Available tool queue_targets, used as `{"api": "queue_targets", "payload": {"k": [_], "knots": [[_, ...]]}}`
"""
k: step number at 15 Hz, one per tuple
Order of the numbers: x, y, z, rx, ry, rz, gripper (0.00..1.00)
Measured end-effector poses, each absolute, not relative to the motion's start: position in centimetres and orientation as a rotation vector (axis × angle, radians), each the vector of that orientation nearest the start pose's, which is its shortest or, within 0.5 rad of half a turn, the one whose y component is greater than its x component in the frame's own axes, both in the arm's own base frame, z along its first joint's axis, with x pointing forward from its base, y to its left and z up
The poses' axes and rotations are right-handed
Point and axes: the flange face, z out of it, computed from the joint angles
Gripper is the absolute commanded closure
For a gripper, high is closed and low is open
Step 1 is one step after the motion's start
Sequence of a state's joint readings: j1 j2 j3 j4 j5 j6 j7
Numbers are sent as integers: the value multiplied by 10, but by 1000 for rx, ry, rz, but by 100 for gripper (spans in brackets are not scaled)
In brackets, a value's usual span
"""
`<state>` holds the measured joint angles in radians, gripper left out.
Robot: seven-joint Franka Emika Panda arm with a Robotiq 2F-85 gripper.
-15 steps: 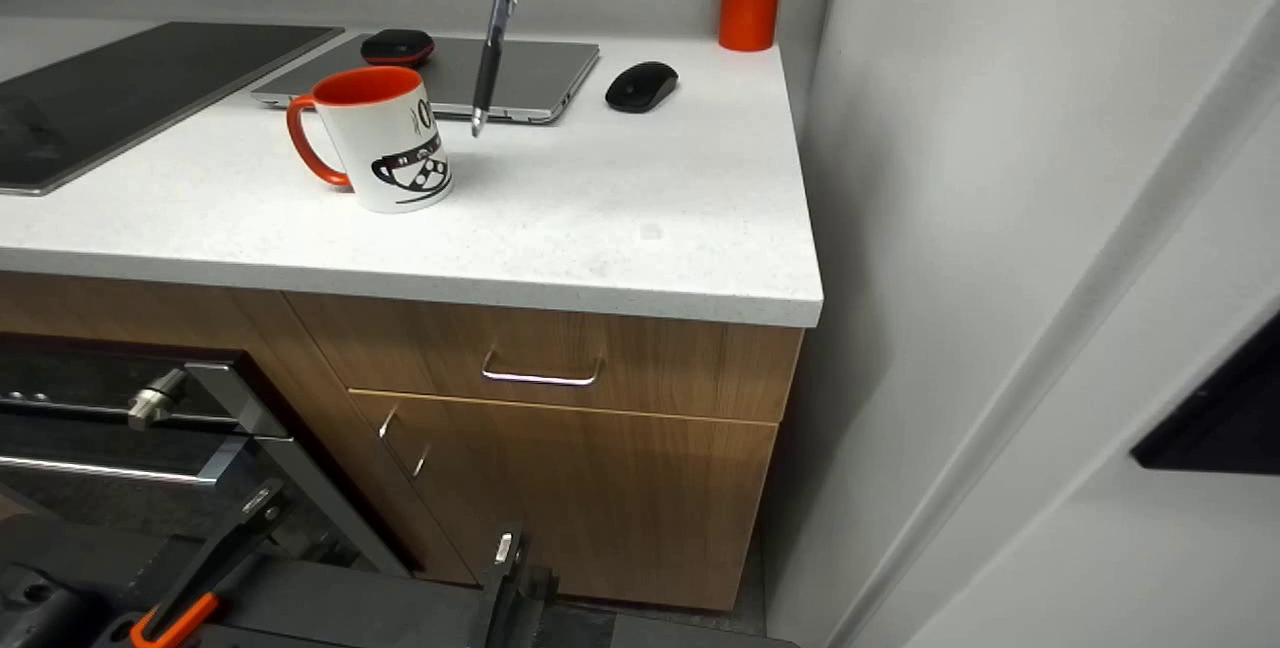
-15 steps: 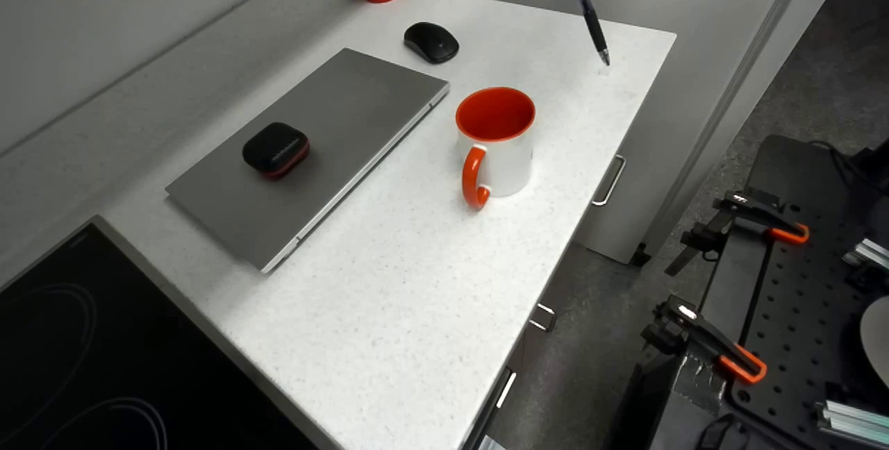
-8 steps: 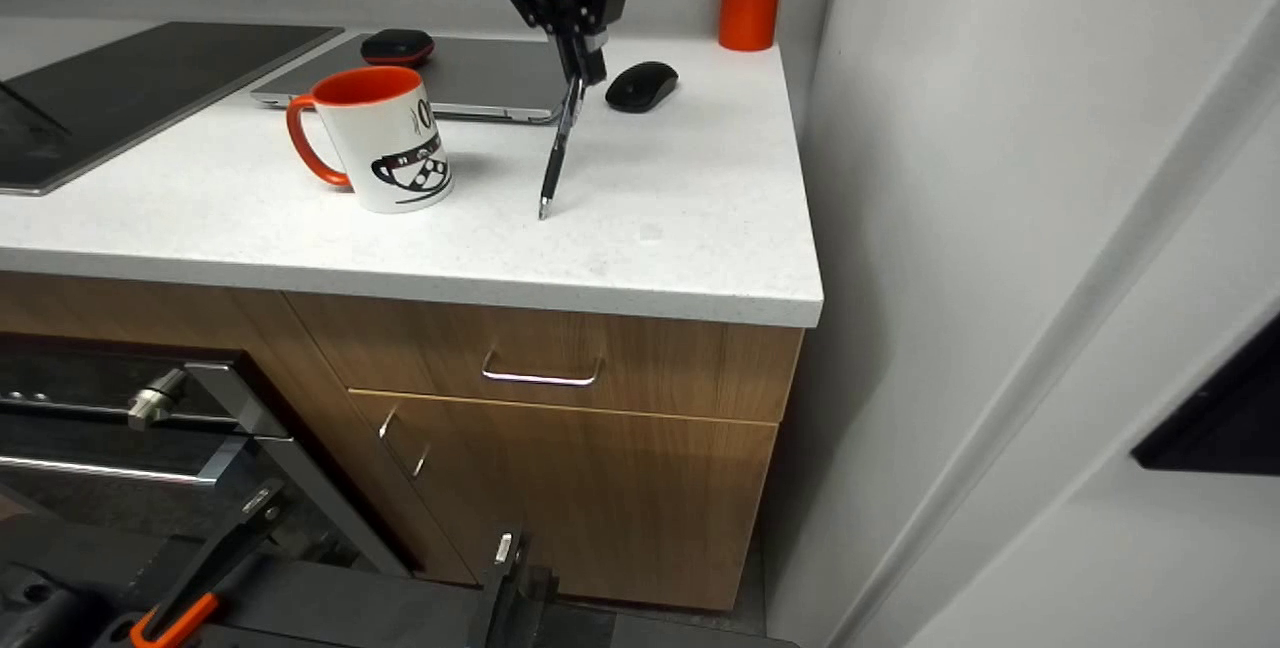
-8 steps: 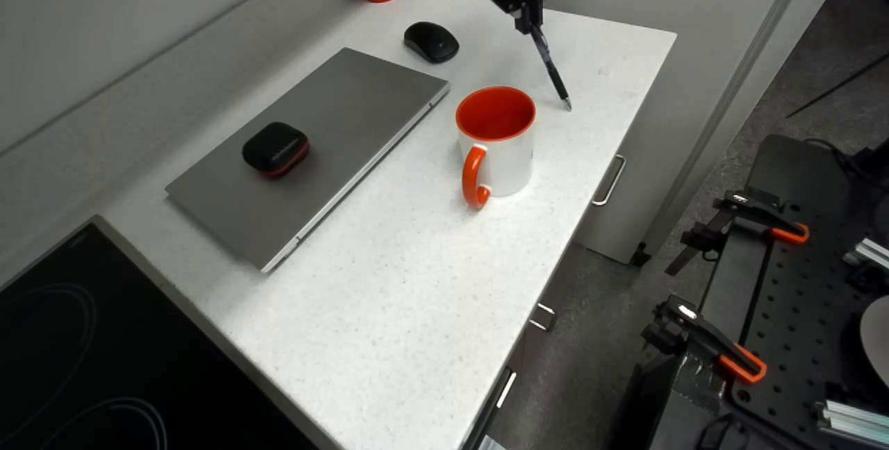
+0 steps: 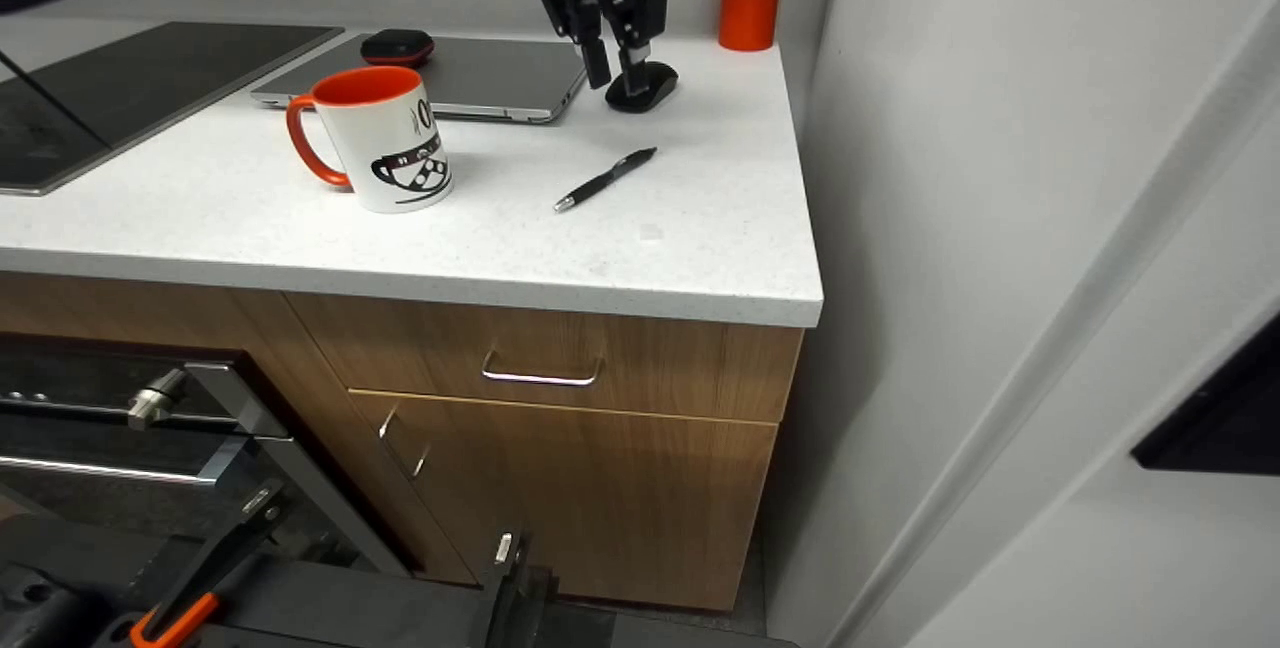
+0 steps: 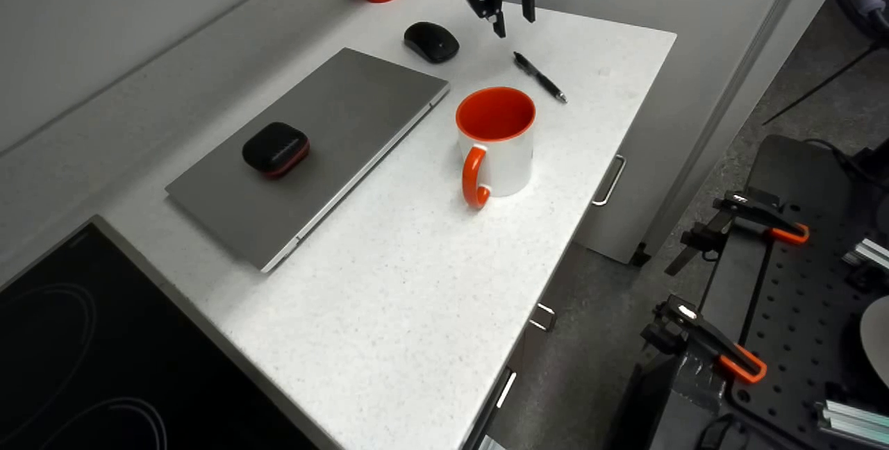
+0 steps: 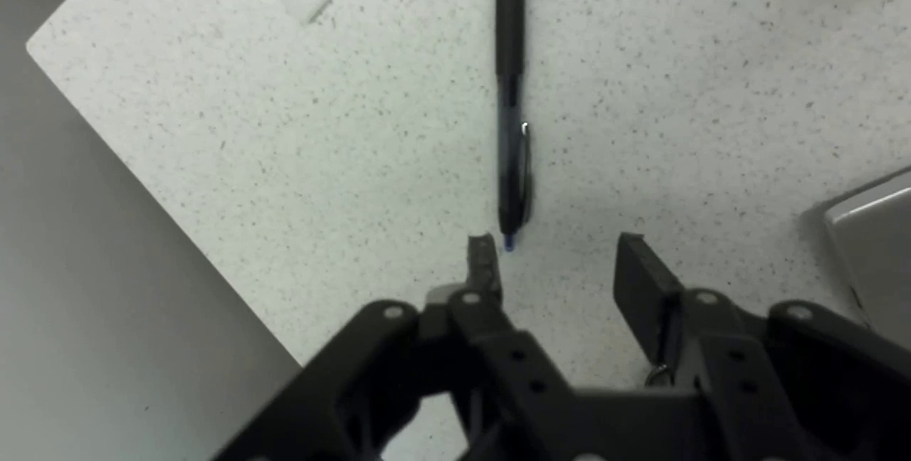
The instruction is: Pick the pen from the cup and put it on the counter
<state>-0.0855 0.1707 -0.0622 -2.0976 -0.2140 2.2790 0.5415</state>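
Pen [image 5: 605, 179], one, black: lying flat on the tabletop [image 5: 720, 258], outside the cup [image 5: 395, 158]. Bearings in an exterior view, taking the pen as dial centre: its silver tip is pointing to 8 o'clock; the cup is standing upright at 9; the laptop [image 5: 500, 78] is lying between 10 and 11; the mouse [image 5: 660, 85] is sitting between 12 and 1; the gripper [image 5: 617, 83] is hanging at 12, apart from the pen. Gripper, one: standing wide, the gap between its fingers [image 7: 484, 262] far exceeding the pen's thickness; it is holding nothing. In the wrist view the pen is running from 12 o'clock towards 6, its tail showing between the fingers, nearer the one on the 9 o'clock side. Step in hand, by judgement: clearing the gripper from the placed pen. Handling notes: the gripper should be rising straight up before any sideways swing, with fingers spread, since closing here could be nipping the tail or nudging the pen. The clip [image 7: 527, 162] is probably checking any roll, yet is also the part likeliest to be catching on a finger. In an exterior view one finger is overlapping the mouse; contact is not showing, but a low sweep that way could be shifting it, and a low path towards 9 o'clock could be striking the cup.
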Motion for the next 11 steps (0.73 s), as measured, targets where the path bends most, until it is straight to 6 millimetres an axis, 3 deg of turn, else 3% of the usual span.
{"api": "queue_targets", "payload": {"k": [3, 11], "knots": [[568, -92, 342, -3176, 932, -83, 0], [569, -95, 344, -3161, 951, -86, 0]]}}
